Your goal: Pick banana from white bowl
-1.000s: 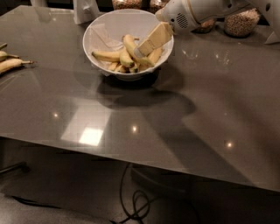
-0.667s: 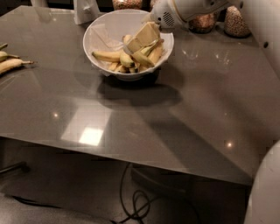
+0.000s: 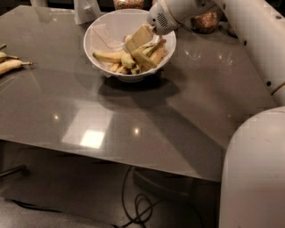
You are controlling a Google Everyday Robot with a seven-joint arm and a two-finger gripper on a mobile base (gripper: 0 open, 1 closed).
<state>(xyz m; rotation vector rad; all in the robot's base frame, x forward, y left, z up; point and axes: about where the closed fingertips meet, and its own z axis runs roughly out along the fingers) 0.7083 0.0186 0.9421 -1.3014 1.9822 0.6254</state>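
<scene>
The white bowl (image 3: 95,31) stands at the back middle of the grey table, with white paper lining and several bananas in it. A plump yellow banana (image 3: 108,56) lies along the bowl's front left, with smaller bananas (image 3: 151,55) piled to its right. My gripper (image 3: 135,41) reaches in from the upper right and hangs low over the middle of the bowl, just above the pile, right of the plump banana. I see nothing held in it.
Thin bananas (image 3: 10,65) lie at the table's left edge. Glass jars of brown grains (image 3: 205,20) stand behind the bowl, and a white object (image 3: 87,10) stands at the back left. My white arm (image 3: 254,169) fills the right side. Cables (image 3: 141,205) lie under the table.
My gripper has moved left from the bowl's right rim to over the middle of the pile. My arm now fills more of the right side.
</scene>
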